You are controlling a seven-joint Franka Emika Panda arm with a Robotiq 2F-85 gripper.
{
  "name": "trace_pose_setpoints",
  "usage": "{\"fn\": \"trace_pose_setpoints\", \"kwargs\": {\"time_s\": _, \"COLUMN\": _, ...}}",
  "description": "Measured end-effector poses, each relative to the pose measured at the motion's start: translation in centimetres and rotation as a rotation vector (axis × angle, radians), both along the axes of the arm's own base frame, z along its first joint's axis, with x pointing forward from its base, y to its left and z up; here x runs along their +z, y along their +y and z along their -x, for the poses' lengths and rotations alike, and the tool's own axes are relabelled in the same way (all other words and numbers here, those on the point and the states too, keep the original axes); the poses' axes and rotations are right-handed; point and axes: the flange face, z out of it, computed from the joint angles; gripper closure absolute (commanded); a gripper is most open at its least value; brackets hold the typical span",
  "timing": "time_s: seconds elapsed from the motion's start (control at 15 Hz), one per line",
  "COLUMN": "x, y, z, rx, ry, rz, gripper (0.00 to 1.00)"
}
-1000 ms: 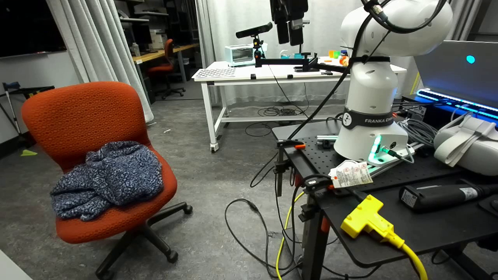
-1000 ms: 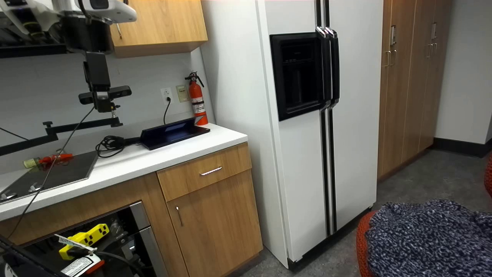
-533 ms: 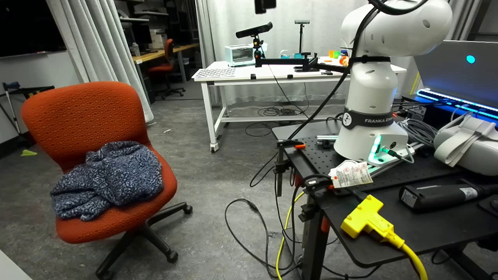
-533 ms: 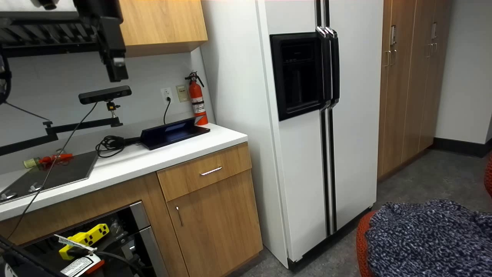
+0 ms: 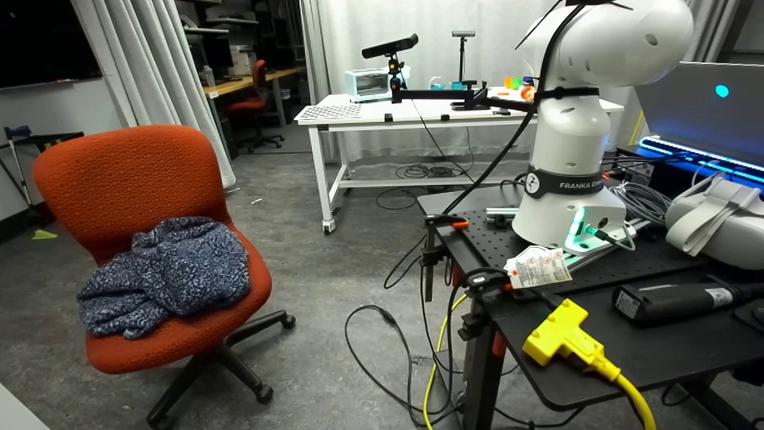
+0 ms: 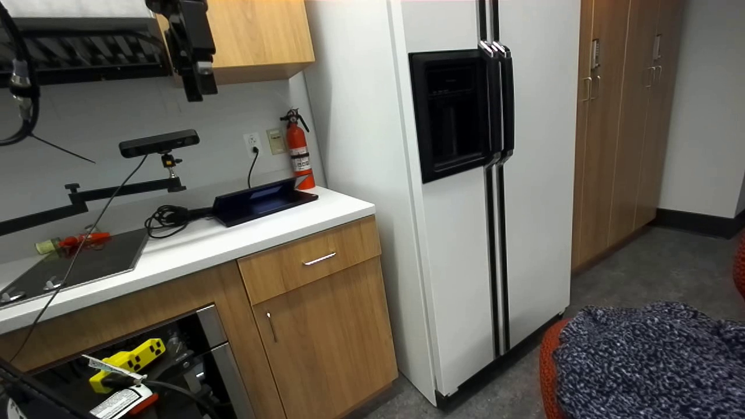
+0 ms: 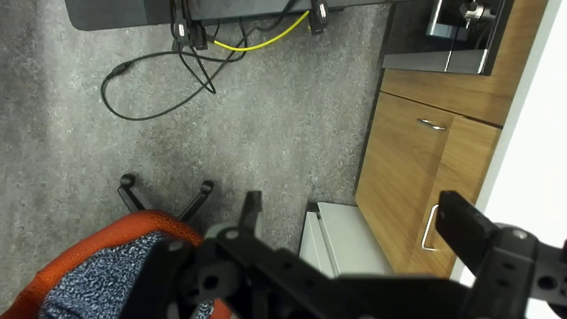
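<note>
The gripper [image 7: 349, 199] hung high in the air with its fingers [image 7: 465, 232] standing wide apart, and it held nothing and touched nothing that I could see. In the wrist view, the gap between them showed the grey floor [image 7: 274, 155], the white refrigerator [image 7: 354, 235] and the lower cabinet door [image 7: 394, 177], all of them further down. The speckled blue cloth [image 7: 110, 270], maybe a sweater or a blanket, lay crumpled on the orange office chair [image 5: 179, 335], well below the gripper. It was not under the gap: in the wrist view it lay off to the lower left, outside one finger and partly covered by the gripper's own dark body, so this sideways offset seemed to be the relation of most importance. In an exterior view, its longer direction went across the chair, roughly parallel to the backrest [image 5: 128, 185], although the folds gave it no clean axis. At the opposite side of the wrist view, the drawer handle [image 7: 429, 228] appeared just beside the other finger, but probably only by line of sight, and the white counter [image 7: 531, 186] was beyond it.
</note>
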Motion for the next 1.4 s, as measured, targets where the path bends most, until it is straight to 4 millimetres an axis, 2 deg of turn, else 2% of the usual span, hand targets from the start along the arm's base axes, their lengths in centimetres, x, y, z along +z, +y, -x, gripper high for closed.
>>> {"fn": "trace_pose_setpoints", "kwargs": {"time_s": 0.27, "x": -1.1, "y": 0.1, "z": -1.0, "rx": 0.000, "ry": -0.008, "rz": -0.001, "gripper": 0.00}}
{"fn": "trace_pose_setpoints", "kwargs": {"time_s": 0.4, "x": -3.0, "y": 0.0, "z": -2.1, "rx": -0.001, "ry": -0.006, "rz": -0.002, "gripper": 0.00}}
{"fn": "trace_pose_setpoints", "kwargs": {"time_s": 0.8, "x": -10.4, "y": 0.3, "z": -6.2, "rx": 0.001, "ry": 0.040, "rz": -0.004, "gripper": 0.00}}
{"fn": "trace_pose_setpoints", "kwargs": {"time_s": 1.07, "x": -14.7, "y": 1.6, "z": -9.1, "rx": 0.023, "ry": 0.067, "rz": -0.008, "gripper": 0.00}}
{"fn": "trace_pose_setpoints", "kwargs": {"time_s": 1.27, "x": -16.6, "y": 3.0, "z": -10.8, "rx": 0.049, "ry": 0.103, "rz": -0.011, "gripper": 0.00}}
{"fn": "trace_pose_setpoints", "kwargs": {"time_s": 1.4, "x": -16.7, "y": 3.2, "z": -11.2, "rx": 0.052, "ry": 0.105, "rz": -0.012, "gripper": 0.00}}
